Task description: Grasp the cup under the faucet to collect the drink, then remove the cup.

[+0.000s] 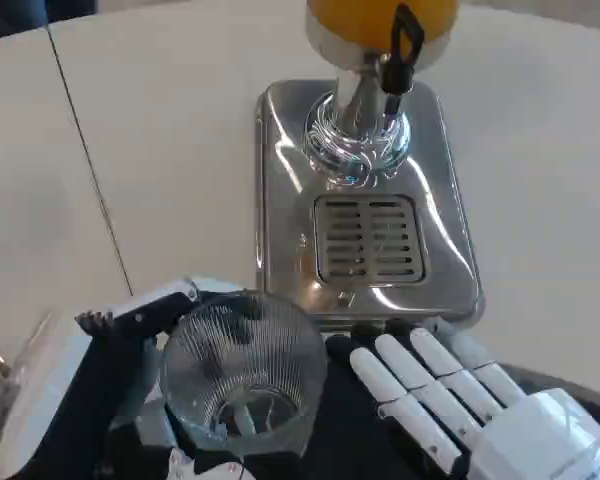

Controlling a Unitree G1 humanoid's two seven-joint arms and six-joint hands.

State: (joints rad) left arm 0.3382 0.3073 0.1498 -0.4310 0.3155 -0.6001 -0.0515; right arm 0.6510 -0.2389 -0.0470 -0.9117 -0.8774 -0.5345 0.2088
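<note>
Ribbed clear glass cup [242,368] sits nearest the camera, held upright in the left hand [145,330] — dark fingers wrapped round its far side, empty as far as can be seen. Right hand [450,405] lies just beside it, white fingers straight and slightly apart, holding nothing. Beyond, the chrome dispenser base [365,200] with its slotted drip grille [370,238]; black faucet lever [400,50] under the orange-filled tank [380,15] farthest off. Risk — cup stops short of the spout, so the drink would splash onto the grille; ribbed glass may slip.
</note>
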